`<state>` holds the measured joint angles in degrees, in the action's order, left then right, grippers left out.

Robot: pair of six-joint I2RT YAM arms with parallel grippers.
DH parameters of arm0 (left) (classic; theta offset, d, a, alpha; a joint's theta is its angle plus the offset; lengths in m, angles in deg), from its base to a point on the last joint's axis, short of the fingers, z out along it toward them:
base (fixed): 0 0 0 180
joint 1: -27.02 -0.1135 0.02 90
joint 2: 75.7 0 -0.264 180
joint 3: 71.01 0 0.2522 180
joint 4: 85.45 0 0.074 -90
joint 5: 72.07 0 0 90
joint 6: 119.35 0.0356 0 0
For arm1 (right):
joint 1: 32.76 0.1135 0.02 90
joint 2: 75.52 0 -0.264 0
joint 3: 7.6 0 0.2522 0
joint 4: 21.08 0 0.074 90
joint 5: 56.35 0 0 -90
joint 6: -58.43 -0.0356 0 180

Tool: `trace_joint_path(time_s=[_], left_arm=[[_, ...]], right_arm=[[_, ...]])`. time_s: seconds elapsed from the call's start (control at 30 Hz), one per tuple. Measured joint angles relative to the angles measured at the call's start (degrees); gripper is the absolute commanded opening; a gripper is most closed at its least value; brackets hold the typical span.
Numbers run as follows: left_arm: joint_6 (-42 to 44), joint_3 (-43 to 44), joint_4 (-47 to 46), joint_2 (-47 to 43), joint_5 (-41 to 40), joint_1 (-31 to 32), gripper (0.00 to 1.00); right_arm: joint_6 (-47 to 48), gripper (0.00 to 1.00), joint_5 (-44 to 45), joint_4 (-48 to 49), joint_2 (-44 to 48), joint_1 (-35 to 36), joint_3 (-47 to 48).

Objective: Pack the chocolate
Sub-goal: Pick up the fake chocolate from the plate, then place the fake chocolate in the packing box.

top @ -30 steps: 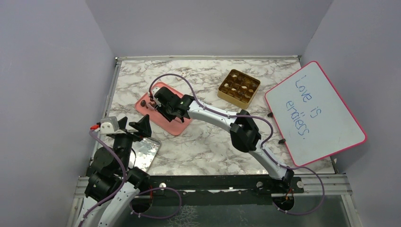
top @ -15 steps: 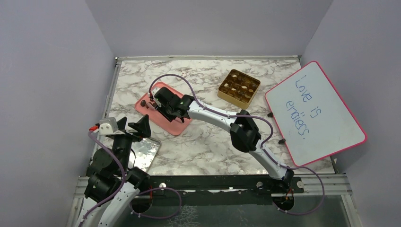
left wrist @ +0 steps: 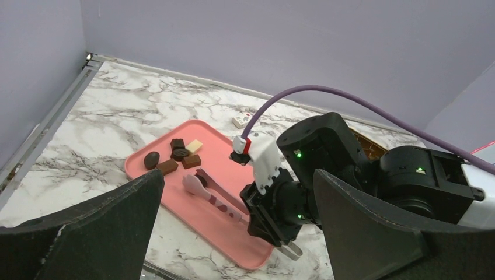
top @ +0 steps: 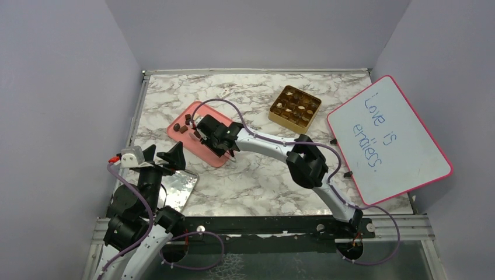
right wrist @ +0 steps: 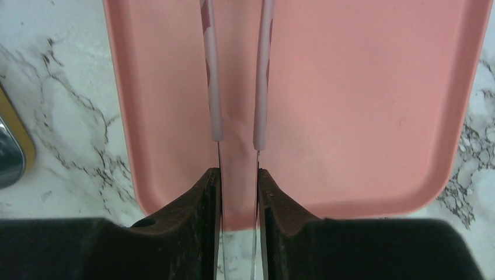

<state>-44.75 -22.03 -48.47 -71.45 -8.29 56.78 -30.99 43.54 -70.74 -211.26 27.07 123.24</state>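
R gripper (right wrist: 239, 175) fingers are clamped on the pink tweezers (right wrist: 211, 70), squeezing their rear end from both sides. The tweezer arms stand slightly apart over the pink tray (right wrist: 362, 87). Chocolate (left wrist: 175, 154): dark pcs plus one cream pc, clustered at the tray's far-left end, well ahead of the R fingers, one dark pc between the tweezer tips. L gripper (top: 163, 156) is beside the tray's near-left edge, fingers wide apart, nothing btwn them.

The top camera is looking down from behind; both wrist cameras are facing the flat pink plastic tray (top: 195, 146), the right closest.
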Motion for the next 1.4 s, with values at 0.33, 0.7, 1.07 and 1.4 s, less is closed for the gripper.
trace_joint_path(time_s=[0.33, 0.7, 1.07, 1.4], left_arm=[[0.3, 0.0, -0.8, 3.9, 0.0, 0.0, 0.99], [-0.6, 0.2, -0.3, 6.2, 2.8, 0.0, 0.99], [-1.3, 1.0, -0.2, 11.1, 8.7, 0.0, 0.99], [-1.0, 0.3, -0.4, 14.8, 12.0, 0.0, 0.99]], right_arm=[[-2.1, 0.27, 1.2, -0.7, 9.7, 0.0, -9.9], [-6.2, 0.27, 1.2, -1.1, 20.3, -1.5, -20.1], [-8.7, 0.28, 2.1, -2.6, 35.5, -10.1, -31.8], [-10.0, 0.28, 2.4, -3.7, 46.4, -23.1, -40.7]])
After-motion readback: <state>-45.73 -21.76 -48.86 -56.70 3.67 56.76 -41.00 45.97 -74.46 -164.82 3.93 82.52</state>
